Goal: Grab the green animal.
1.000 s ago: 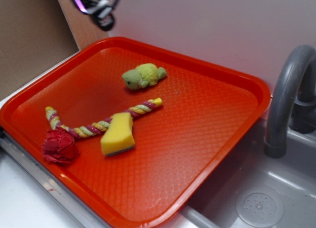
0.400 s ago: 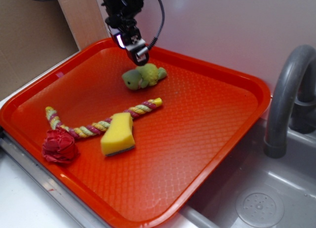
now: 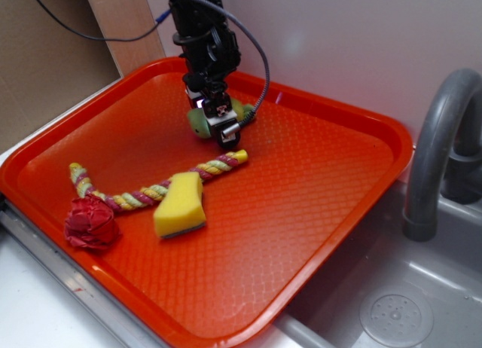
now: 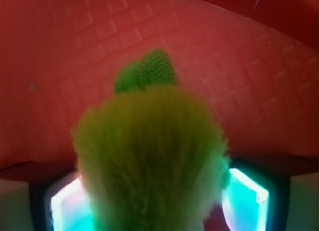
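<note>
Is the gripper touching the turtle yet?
Cannot tell. The wrist view shows the turtle filling the space between the fingers, edges blurred. In the exterior view the gripper hides most of it; no contact line shows.

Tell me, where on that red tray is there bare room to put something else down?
The widest bare patch of the tray is its right half, between the sponge and the rim by the faucet. The back-left corner is also free. It is crowded around the rope toy, the red ball and the gripper over the turtle.

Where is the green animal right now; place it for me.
In the exterior view the green animal lies on the far part of the red tray, under the gripper, beyond the rope toy.
</note>
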You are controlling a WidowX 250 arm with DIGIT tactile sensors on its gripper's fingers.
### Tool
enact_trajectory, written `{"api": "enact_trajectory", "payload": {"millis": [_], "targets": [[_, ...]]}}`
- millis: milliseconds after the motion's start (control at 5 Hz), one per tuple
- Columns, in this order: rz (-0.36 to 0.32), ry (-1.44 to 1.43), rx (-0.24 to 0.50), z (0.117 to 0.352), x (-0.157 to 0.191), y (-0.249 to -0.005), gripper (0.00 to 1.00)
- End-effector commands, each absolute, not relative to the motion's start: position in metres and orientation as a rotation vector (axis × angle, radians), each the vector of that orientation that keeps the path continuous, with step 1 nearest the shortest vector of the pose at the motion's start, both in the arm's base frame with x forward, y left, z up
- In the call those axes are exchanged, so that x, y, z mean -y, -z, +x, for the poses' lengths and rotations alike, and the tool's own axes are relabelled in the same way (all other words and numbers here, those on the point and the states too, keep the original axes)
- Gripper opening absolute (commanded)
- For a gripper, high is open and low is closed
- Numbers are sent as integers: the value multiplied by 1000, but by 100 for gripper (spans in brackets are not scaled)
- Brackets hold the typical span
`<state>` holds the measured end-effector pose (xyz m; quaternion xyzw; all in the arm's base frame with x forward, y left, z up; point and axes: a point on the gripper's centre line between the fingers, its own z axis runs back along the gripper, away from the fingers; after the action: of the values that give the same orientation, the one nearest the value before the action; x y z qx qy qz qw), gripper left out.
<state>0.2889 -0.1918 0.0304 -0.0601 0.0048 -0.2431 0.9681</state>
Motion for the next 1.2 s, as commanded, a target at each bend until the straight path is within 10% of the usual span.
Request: {"api": "enact_trajectory", "payload": {"millis": [0,1000], "targets": [[-85,488,-17,281,198,-31,0],[-17,179,221,167,111,-226,0]]}}
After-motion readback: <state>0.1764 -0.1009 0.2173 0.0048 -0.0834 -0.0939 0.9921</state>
